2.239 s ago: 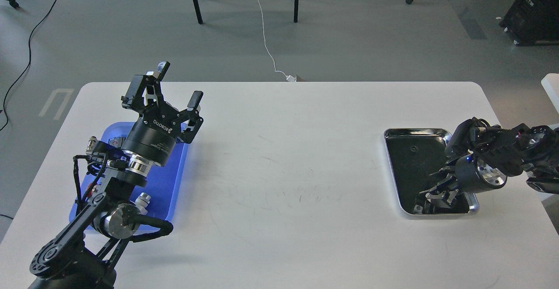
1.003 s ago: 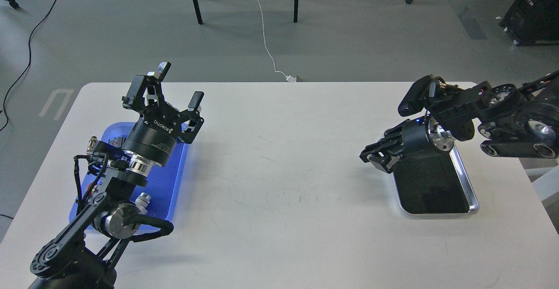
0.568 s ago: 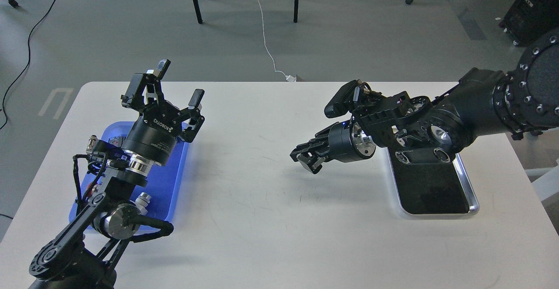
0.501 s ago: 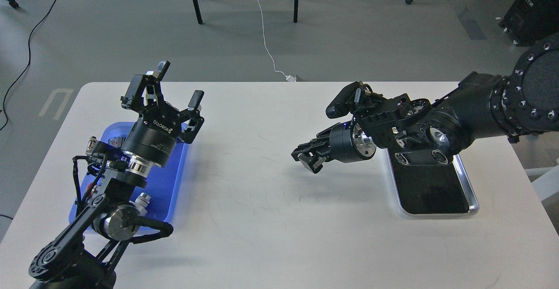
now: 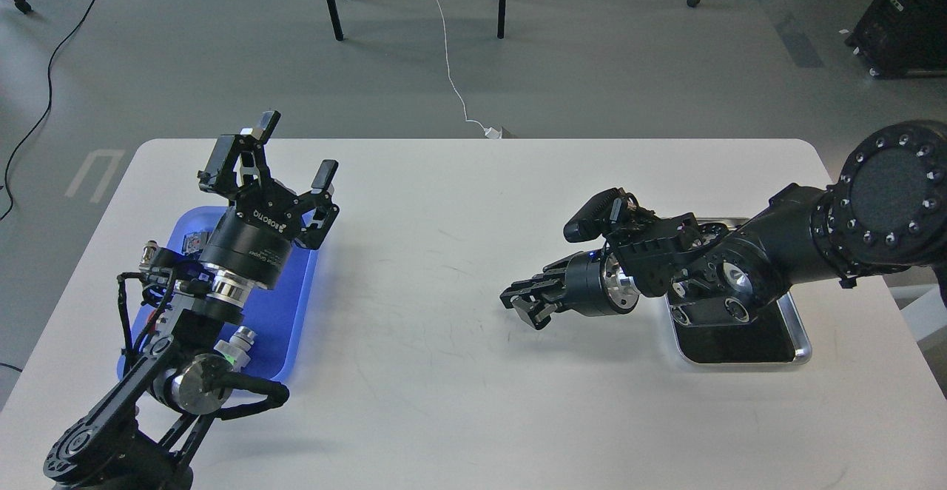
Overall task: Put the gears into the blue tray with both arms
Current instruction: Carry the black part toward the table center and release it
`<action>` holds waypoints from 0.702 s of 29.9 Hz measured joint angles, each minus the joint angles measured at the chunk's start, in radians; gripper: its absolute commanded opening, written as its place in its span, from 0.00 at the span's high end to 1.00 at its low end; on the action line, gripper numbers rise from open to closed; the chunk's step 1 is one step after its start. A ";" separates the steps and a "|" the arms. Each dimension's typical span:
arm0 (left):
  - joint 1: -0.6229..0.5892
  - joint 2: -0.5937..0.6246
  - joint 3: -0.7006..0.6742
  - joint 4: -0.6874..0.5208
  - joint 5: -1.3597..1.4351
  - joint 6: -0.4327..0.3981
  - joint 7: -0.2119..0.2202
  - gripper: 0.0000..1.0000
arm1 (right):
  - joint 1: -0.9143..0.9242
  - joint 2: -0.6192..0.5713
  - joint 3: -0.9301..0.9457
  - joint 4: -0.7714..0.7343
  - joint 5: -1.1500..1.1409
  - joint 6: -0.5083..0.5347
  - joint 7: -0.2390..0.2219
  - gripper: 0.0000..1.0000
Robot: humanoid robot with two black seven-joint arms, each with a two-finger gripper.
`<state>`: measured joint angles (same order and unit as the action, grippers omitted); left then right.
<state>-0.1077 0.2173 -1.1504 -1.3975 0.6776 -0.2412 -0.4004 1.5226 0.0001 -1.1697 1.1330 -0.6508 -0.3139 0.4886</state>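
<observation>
Right gripper (image 5: 527,305) sits centre-right of the frame, low over the white table (image 5: 459,371), fingers drawn close together – my guess is it's carrying a gear toward a handover, but no gear is visible, so I can't tell. Its arm stretches leftward across the silver tray (image 5: 800,342) at right. Left gripper (image 5: 285,153), upper left, is spread wide and tilted upward above the blue tray (image 5: 292,327), probably waiting to receive.

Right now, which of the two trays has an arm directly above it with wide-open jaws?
The blue tray on the left: the left gripper stands over it, jaws spread wide. The silver tray lies under the right arm, whose gripper is past it, over bare table.
</observation>
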 measured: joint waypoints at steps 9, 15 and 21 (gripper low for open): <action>0.000 -0.002 0.000 -0.001 0.001 0.002 0.000 0.02 | -0.040 0.000 0.009 -0.003 0.001 -0.038 0.000 0.81; 0.000 -0.007 0.000 -0.001 0.001 0.002 0.000 0.02 | -0.066 0.000 0.023 -0.012 0.003 -0.055 0.000 0.64; 0.004 -0.004 0.000 -0.001 0.000 0.002 0.000 0.02 | -0.069 0.000 0.044 -0.017 0.020 -0.056 0.000 0.23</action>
<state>-0.1033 0.2130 -1.1506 -1.3990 0.6780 -0.2393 -0.4004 1.4536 0.0000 -1.1254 1.1156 -0.6307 -0.3698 0.4886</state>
